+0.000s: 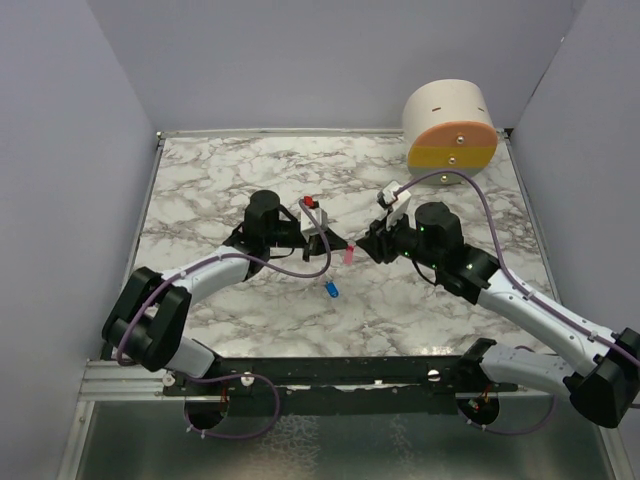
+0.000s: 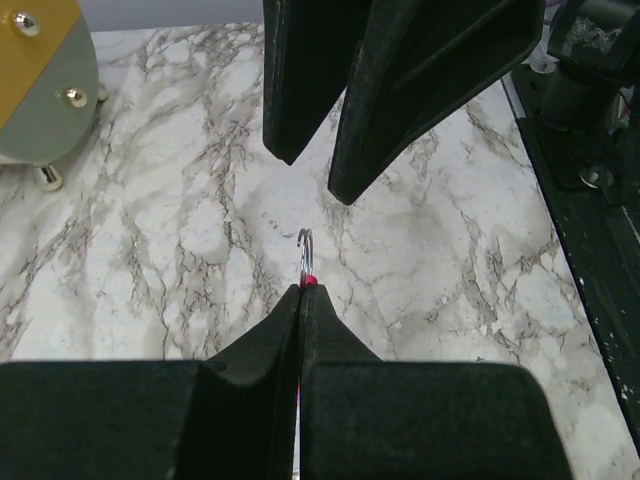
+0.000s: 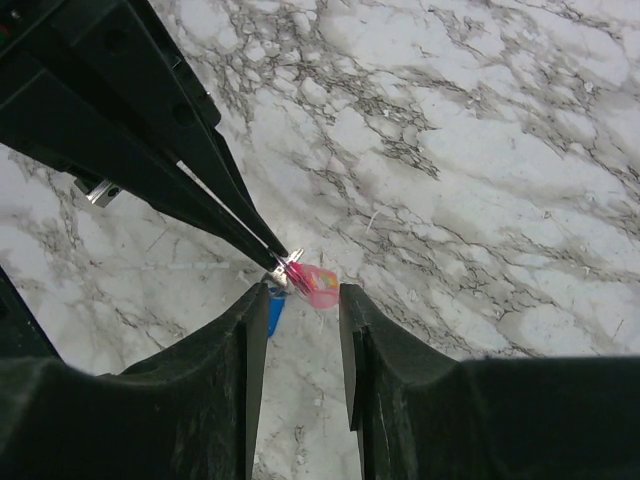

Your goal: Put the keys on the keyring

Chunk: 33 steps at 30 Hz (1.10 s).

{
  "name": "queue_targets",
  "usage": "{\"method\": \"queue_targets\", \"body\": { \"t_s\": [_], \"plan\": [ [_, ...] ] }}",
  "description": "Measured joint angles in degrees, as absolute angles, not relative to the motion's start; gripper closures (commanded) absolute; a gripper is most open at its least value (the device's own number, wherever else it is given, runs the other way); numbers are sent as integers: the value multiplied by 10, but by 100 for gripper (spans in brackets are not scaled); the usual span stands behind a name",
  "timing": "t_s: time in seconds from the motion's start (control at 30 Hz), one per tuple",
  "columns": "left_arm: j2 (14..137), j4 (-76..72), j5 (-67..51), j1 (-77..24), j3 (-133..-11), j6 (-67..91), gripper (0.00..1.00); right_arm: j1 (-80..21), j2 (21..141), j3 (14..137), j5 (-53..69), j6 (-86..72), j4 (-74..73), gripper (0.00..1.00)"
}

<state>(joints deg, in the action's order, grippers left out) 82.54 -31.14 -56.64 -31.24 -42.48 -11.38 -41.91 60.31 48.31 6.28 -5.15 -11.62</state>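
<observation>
My left gripper [image 1: 338, 247] is shut on the keyring [image 1: 348, 255] and holds it well above the marble table [image 1: 220, 190]. In the left wrist view, the silver wire ring [image 2: 305, 250] and a bit of pink stick out past the closed tips [image 2: 302, 290]. My right gripper [image 3: 300, 290] faces it, open, with the pink tag [image 3: 322, 285] hanging just in front of the gap between its fingers and touching neither. The blue-headed key [image 1: 330, 289] lies on the table below the two grippers. In the right wrist view the key [image 3: 275, 312] is half hidden behind a finger.
A round cream drum with an orange and yellow face [image 1: 450, 125] stands at the back right corner. Grey walls enclose the table on three sides. A black rail [image 1: 350, 372] carrying the arm bases runs along the near edge.
</observation>
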Motion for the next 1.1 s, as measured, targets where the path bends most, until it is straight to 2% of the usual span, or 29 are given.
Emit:
{"method": "queue_targets", "body": {
  "t_s": [0.57, 1.1],
  "plan": [
    [864, -262, -673, -297, -478, -109, 100, -420, 627, 482, 98, -31, -121, 69],
    [893, -239, -706, -296, -506, -109, 100, -426, 634, 482, 104, -26, -123, 89]
  ]
}}
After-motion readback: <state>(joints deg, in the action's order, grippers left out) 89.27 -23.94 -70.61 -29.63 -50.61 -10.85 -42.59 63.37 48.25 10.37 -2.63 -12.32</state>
